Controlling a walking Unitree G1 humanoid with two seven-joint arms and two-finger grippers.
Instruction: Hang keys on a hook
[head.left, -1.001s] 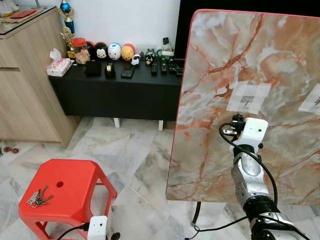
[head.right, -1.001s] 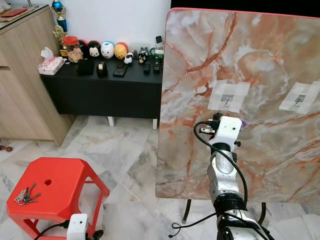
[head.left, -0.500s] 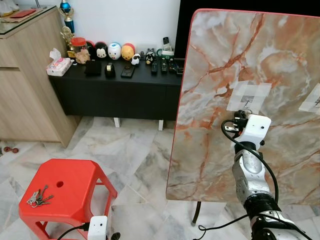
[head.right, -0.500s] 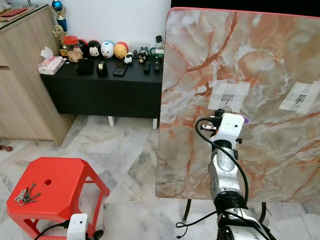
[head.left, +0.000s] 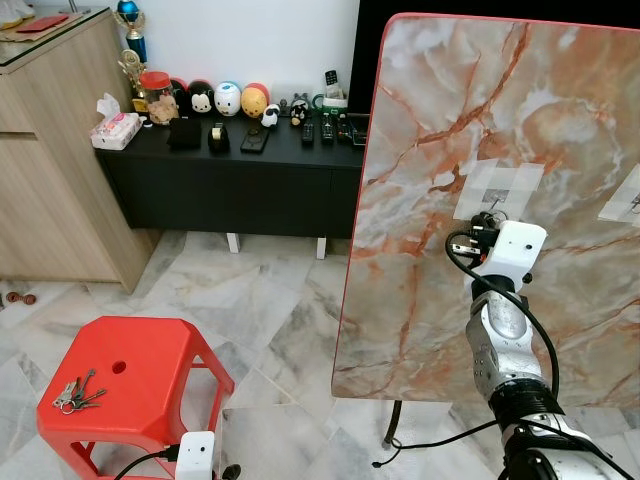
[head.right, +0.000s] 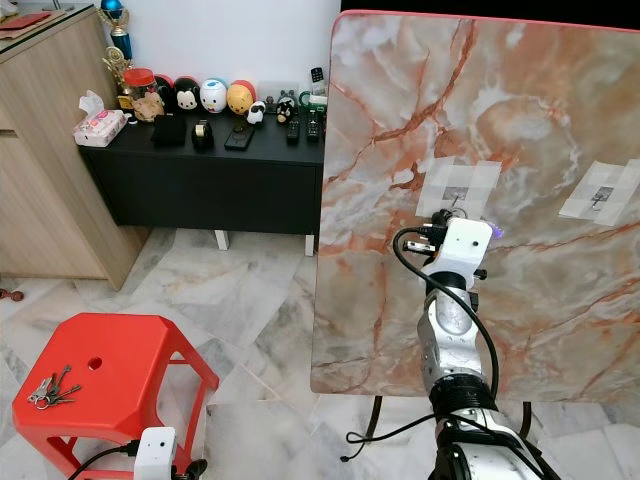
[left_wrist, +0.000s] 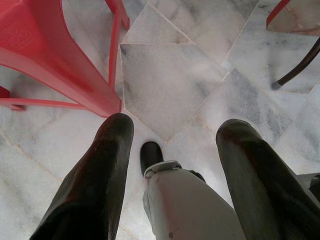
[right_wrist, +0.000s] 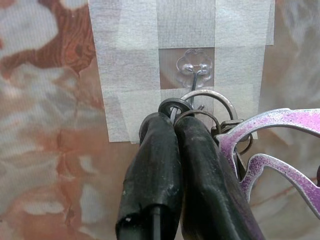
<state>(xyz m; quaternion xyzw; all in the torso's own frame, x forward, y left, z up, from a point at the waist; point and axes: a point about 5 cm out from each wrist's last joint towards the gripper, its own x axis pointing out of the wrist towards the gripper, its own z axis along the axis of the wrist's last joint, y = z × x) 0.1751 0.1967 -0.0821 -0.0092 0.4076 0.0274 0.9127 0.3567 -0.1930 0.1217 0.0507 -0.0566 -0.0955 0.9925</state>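
A small clear hook (right_wrist: 195, 70), flower-shaped at its base with a thin wire prong, is taped to the upright marble panel. Right at the prong sit the metal rings of a key bunch (right_wrist: 207, 107), with a purple carabiner (right_wrist: 272, 150) dangling beside them. A second key bunch (head.left: 75, 393) lies flat on the red stool.

The right arm reaches up and forward, wrist raised, its right tool (right_wrist: 172, 125) with both black fingers pressed tight together. The left arm hangs low, its left tool (left_wrist: 172, 150) pointing downward, fingers spread wide apart.
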